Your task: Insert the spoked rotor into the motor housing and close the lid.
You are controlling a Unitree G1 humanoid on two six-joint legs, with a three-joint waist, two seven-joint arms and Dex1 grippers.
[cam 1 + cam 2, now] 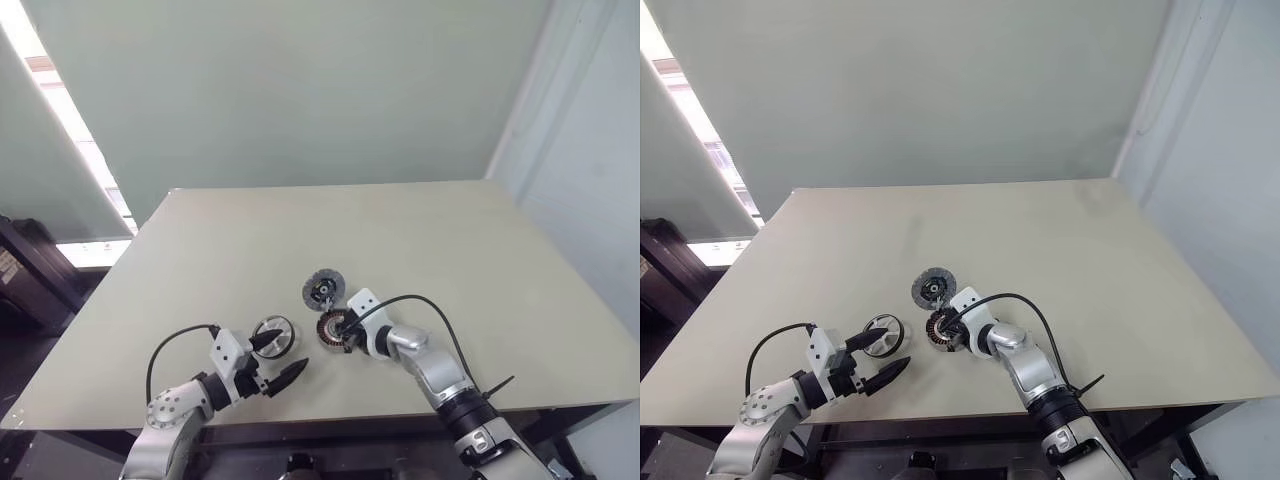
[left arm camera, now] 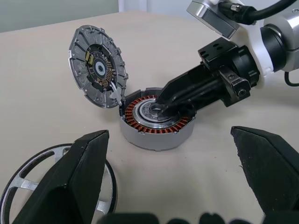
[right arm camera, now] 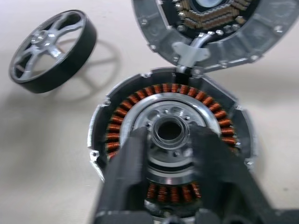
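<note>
A: Spoked rotor (image 1: 272, 336) lies tilted on the table (image 1: 500, 260), at nine o'clock of the motor housing (image 1: 335, 328), not yet inserted.
B: And the lid (image 1: 323, 289)?
A: Swung up open at the housing's twelve o'clock. The right gripper (image 3: 170, 140) has its fingers part-spread astride the housing's centre hub; whether they pinch it I cannot tell.
B: Left gripper (image 1: 279, 359)?
A: Spread wide, empty, beside the rotor. Fetching that rotor looks like the next move.
</note>
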